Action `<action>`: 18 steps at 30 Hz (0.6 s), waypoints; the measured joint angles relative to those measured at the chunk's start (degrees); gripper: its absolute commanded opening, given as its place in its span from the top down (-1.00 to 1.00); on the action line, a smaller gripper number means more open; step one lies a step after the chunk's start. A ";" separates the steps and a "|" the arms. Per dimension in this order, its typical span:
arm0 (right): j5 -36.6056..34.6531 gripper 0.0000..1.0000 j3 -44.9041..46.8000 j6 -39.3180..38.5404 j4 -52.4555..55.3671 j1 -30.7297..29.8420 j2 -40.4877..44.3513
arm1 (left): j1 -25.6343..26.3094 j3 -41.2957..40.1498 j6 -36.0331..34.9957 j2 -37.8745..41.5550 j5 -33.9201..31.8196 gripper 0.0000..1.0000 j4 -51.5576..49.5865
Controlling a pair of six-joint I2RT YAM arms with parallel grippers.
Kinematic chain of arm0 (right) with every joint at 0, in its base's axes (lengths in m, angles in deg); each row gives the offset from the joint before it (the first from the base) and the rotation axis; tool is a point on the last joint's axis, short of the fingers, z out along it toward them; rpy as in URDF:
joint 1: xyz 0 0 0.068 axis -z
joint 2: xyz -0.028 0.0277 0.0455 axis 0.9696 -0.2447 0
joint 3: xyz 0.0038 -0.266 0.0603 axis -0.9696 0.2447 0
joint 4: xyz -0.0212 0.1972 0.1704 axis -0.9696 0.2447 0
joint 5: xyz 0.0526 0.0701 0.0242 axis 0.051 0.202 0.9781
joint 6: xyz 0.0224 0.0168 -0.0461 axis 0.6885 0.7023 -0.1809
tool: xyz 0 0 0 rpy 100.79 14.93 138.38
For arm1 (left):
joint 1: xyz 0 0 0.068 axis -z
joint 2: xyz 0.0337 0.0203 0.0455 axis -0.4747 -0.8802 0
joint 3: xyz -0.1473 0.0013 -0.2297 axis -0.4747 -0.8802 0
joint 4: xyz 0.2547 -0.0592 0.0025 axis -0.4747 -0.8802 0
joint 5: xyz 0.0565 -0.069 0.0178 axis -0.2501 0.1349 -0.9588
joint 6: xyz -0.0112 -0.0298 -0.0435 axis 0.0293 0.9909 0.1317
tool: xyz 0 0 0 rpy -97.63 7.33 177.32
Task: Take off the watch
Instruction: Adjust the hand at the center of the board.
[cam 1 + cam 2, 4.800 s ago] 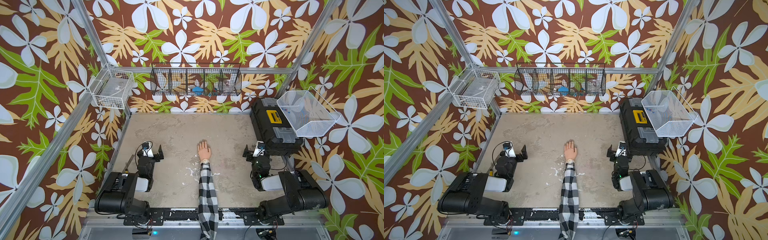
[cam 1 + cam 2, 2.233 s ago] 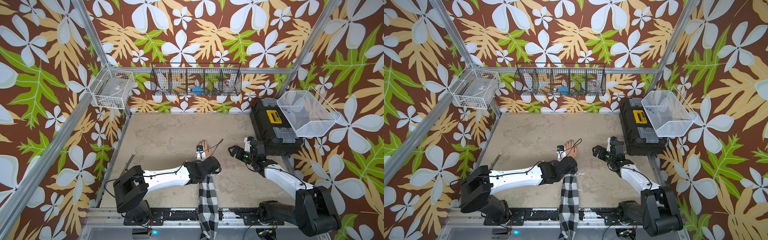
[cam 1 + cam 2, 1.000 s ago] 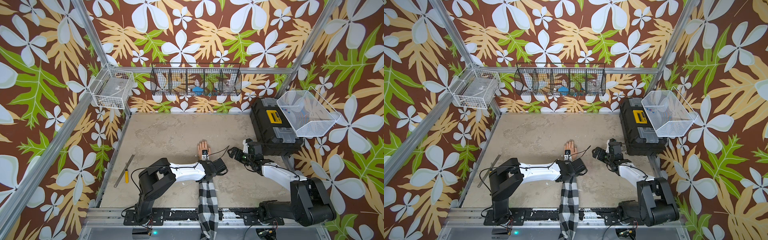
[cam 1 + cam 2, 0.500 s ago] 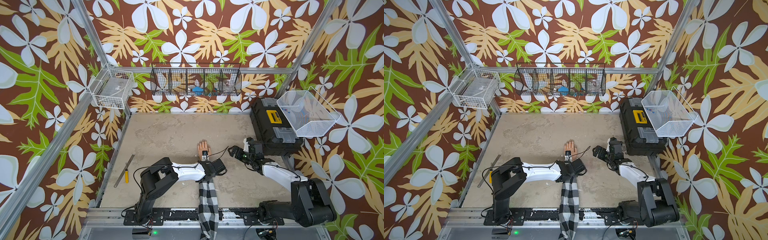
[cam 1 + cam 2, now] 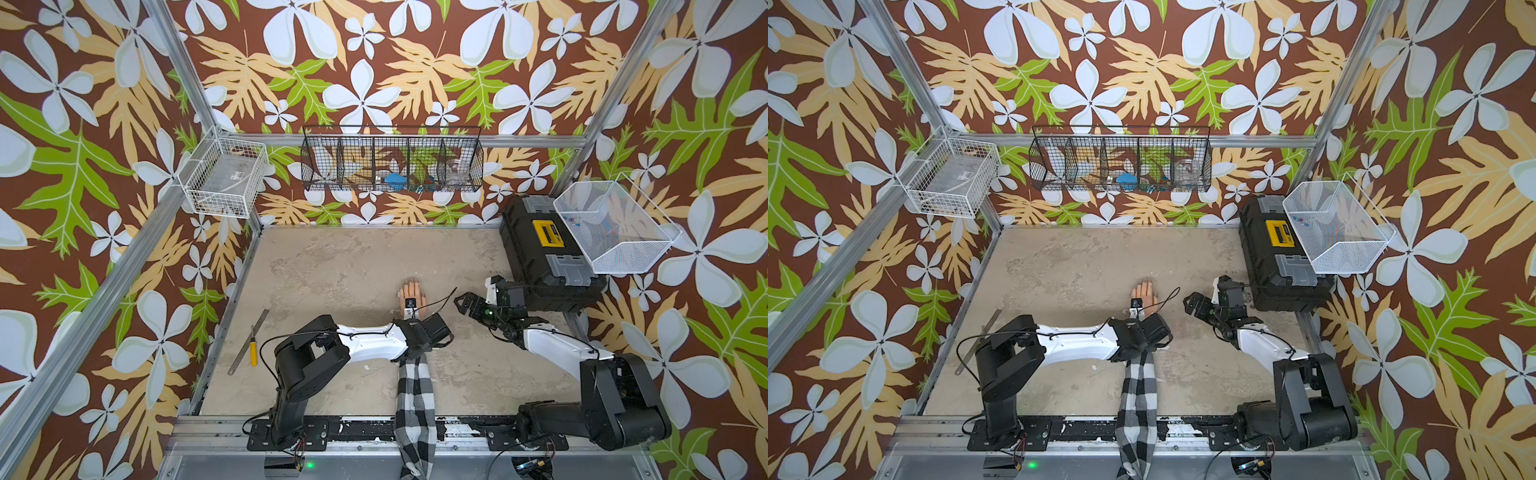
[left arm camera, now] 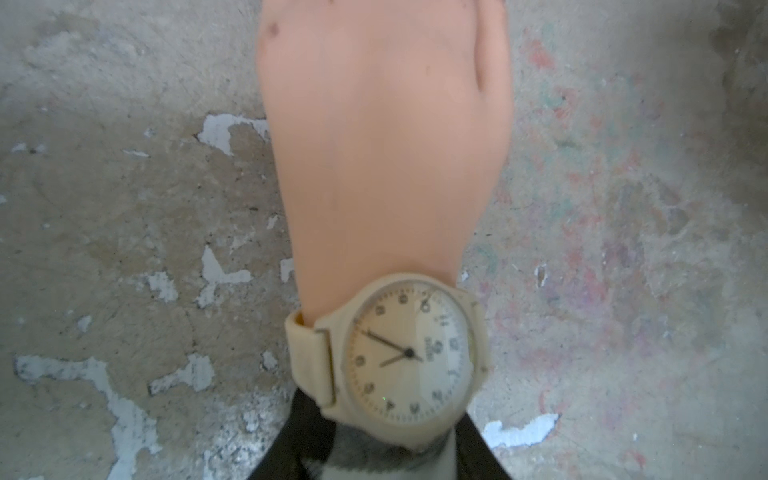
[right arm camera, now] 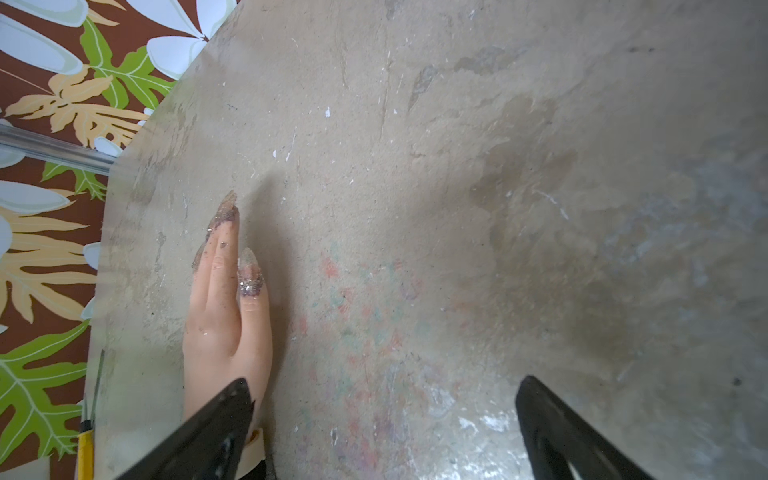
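Two risks for you: the left fingers point(image 6: 286, 440), clamped on the watch point(image 6: 409, 353), could slip or drag the mannequin hand point(image 6: 382, 145); the right fingers point(image 7: 216, 419) stand apart.

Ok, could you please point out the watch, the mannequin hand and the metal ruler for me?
watch point(image 6: 409, 353), left wrist view, centre of the dial.
mannequin hand point(image 6: 382, 145), left wrist view, back of the hand.
metal ruler point(image 5: 248, 341), in a top view, middle of the strip.

one watch point(image 6: 409, 353), one mannequin hand point(image 6: 382, 145), two robot arms point(image 5: 370, 340) point(image 5: 557, 345), one ruler point(image 5: 258, 326), three wire baskets point(image 5: 224, 203) point(image 5: 392, 189) point(image 5: 623, 257), one toolbox point(image 5: 536, 257)
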 measured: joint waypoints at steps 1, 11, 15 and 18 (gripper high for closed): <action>1.14 -1.00 0.09 0.04 -0.85 -0.02 -0.42 | 0.00 0.00 -0.09 0.31 0.04 0.36 -0.17; 17.09 -0.90 2.14 5.18 -12.46 -0.02 -5.18 | 0.02 0.00 -2.60 4.02 1.97 0.36 -0.26; 22.27 -0.89 3.67 8.02 -17.90 -0.09 -5.27 | 0.04 0.00 -4.15 5.16 3.61 0.36 0.42; 25.14 -0.88 4.94 9.42 -21.29 -0.13 -5.27 | 0.04 0.00 -4.92 5.68 5.25 0.36 1.20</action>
